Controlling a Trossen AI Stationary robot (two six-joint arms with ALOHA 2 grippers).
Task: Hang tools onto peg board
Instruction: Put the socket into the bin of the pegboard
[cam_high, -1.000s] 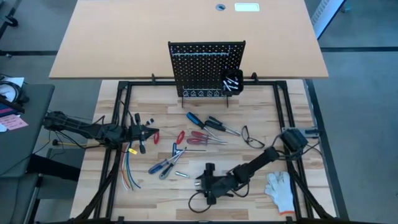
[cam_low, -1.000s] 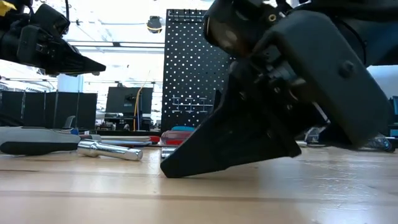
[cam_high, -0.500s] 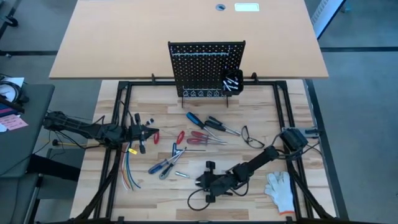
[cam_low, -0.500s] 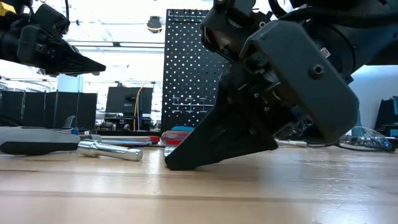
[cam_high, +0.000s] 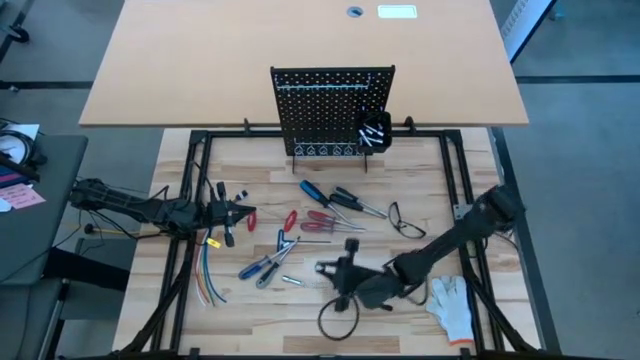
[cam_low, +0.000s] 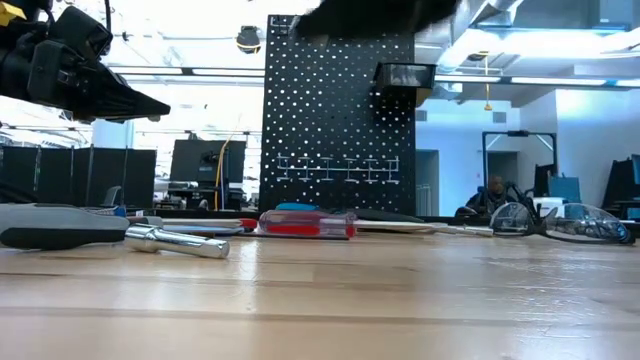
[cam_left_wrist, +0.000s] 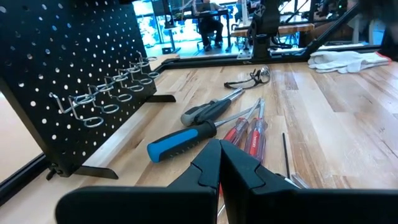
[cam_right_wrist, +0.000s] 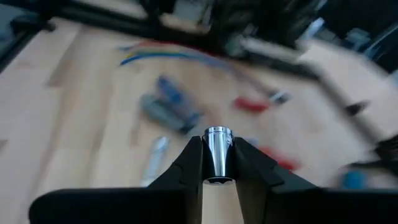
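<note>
The right pincer is clamped on a small silver socket, which stands upright between its fingers with only the lower part of it gripped. The piece is smooth, round and polished, and from that I judge it could twist or slide out during a swing toward the board; if it drops it would roll across the desk among the other tools. A second risk is the arm's own path: the right pincer hangs above the near middle of the desk, and the scattered screwdrivers lie between it and the peg board, so a low sweep could knock them. The glasses lie close to that route as well.

A second ago the right pincer sat low on the desk top with its fingers spread, filling the low view; now it is up off the surface, closed on the socket, and gone from the low view except for a dark edge at the top.

The left pincer is closed and empty, hovering at the left side of the desk as before, above the coloured wires. Farthest off, the peg board stands upright at the back edge, its hooks bare.
</note>
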